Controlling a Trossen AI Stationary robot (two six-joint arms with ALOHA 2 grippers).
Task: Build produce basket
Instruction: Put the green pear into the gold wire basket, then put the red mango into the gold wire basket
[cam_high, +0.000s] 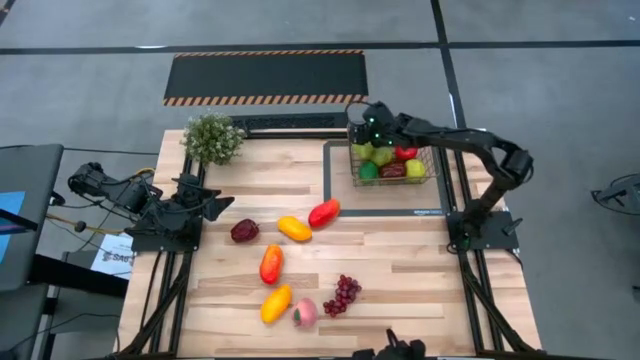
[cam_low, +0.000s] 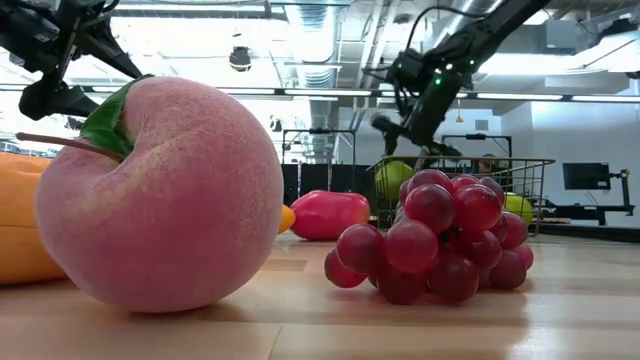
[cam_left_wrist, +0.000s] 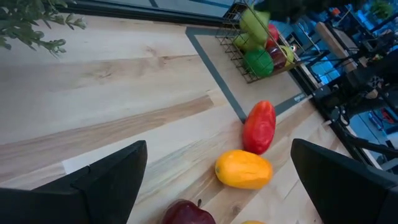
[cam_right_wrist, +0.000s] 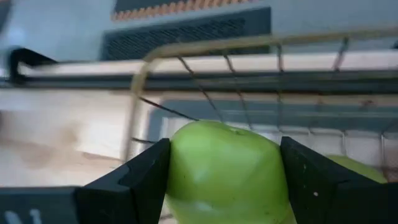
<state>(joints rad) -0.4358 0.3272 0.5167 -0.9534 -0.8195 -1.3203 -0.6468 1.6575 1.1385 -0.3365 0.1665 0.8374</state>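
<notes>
The dark wire basket (cam_high: 395, 165) stands on the grey-framed mat (cam_high: 338, 195) at the far right and holds green, red and yellow fruits. My right gripper (cam_high: 362, 138) is over the basket's far left corner, shut on a green fruit (cam_right_wrist: 224, 171). My left gripper (cam_high: 218, 205) waits open and empty at the table's left. Loose on the table lie a dark red apple (cam_high: 244, 231), an orange mango (cam_high: 294, 229), a red mango (cam_high: 323, 213), an orange-red fruit (cam_high: 270, 264), a yellow-orange fruit (cam_high: 276, 303), a peach (cam_high: 304, 313) and purple grapes (cam_high: 343, 294). My right gripper pinches the green fruit between its two fingers, one finger (cam_right_wrist: 146, 177) on each of two opposite sides (cam_right_wrist: 180, 174). The fingers come from above, slanting down into the basket's far left corner. The fruit sits about at rim (cam_right_wrist: 249, 43) height; what lies under it is hidden.
A green potted plant (cam_high: 212, 138) stands at the far left corner. A black and orange striped mat (cam_high: 265, 76) lies on the floor beyond the table. The table's near right part is bare wood (cam_high: 440, 290).
</notes>
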